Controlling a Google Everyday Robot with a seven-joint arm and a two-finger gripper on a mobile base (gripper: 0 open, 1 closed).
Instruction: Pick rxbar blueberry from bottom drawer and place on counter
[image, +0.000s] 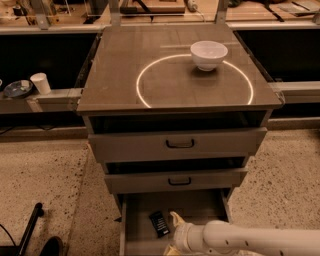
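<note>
Single camera view of the cabinet, early in the pick. The bottom drawer (134, 239) stands pulled out, its plain board floor exposed, while the two wider drawers above it, the upper (140, 146) and the middle (145, 182), are partly open. The rxbar blueberry (159, 223) lies flat on the drawer floor, towards the back and roughly central, its long axis running front to back with a slight slant. It has not been lifted. The white arm (250, 241) enters from the lower right and carries the hand (173, 234) down inside the drawer, just beside the bar on its right. The pale fingers (175, 219) are spread apart, one near the bar's right edge and the other at the bottom margin of the view, and nothing lies between them. Whether the nearer finger touches the wrapper cannot be told. The counter (115, 75), marked with a bright circle (142, 95), bears only a white bowl (208, 54) on the circle's far rim. Judged from this layout, reaching is not yet done. Closing on the bar, lifting it clear of the drawer and setting it on the counter all remain. A cup (40, 83) and a plate (17, 89) sit on the bench (57, 95) at left.
</note>
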